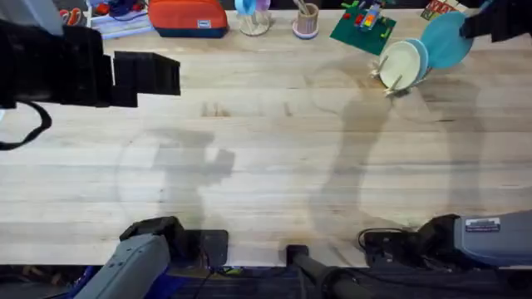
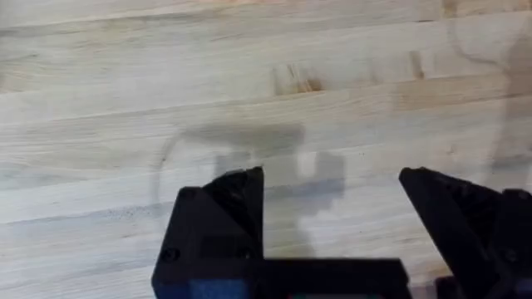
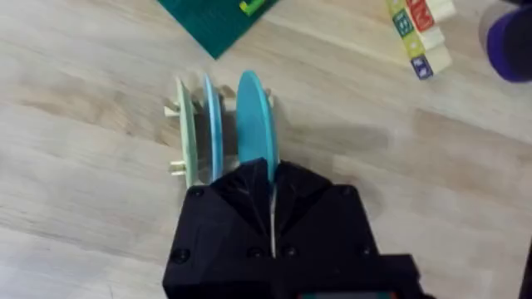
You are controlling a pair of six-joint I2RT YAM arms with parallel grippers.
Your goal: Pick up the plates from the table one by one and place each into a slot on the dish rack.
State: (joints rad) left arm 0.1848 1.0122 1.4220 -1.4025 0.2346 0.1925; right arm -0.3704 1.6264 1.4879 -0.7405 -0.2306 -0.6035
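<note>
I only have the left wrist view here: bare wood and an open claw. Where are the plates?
Observer: At the table's far right, the cream plate and the pale blue plate stand on edge in the dish rack.
Operator: And the turquoise one?
Observer: The right claw is shut on the turquoise plate, held upright beside the pale blue one at the rack.
Operator: Any plates lying flat on the table?
Observer: I see none on the table.

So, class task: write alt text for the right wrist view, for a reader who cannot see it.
A black right claw grips the edge of a turquoise plate, held upright beside a pale blue plate and a cream plate already standing in a small wooden dish rack. The rack sits on a pale wooden table, near a green baseplate.
</note>
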